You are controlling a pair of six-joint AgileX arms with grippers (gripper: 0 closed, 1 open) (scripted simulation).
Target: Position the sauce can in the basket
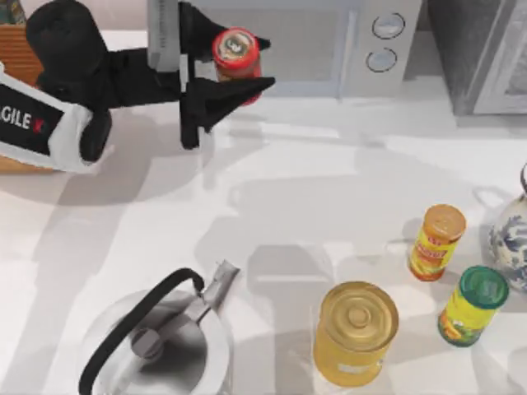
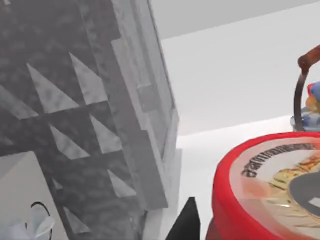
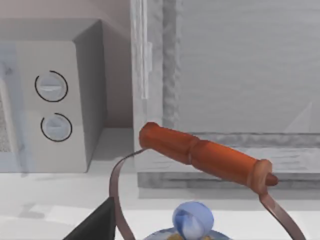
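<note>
The left claw (image 1: 240, 72) grips the sauce can (image 1: 236, 51) between its fingers, held above the table (image 1: 296, 189) in front of the microwave (image 1: 329, 45). The basket (image 1: 18, 49) sits behind the left arm, at the table's far left corner.

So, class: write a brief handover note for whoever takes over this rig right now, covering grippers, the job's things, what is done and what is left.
Left gripper: shut on the sauce can, held in the air near the microwave.
Right gripper: near the blue-and-white teapot at the table's right side.
Basket: at the table's far left edge, behind the left arm.
Done: can picked up.
Left: carry it over the basket and release.
</note>
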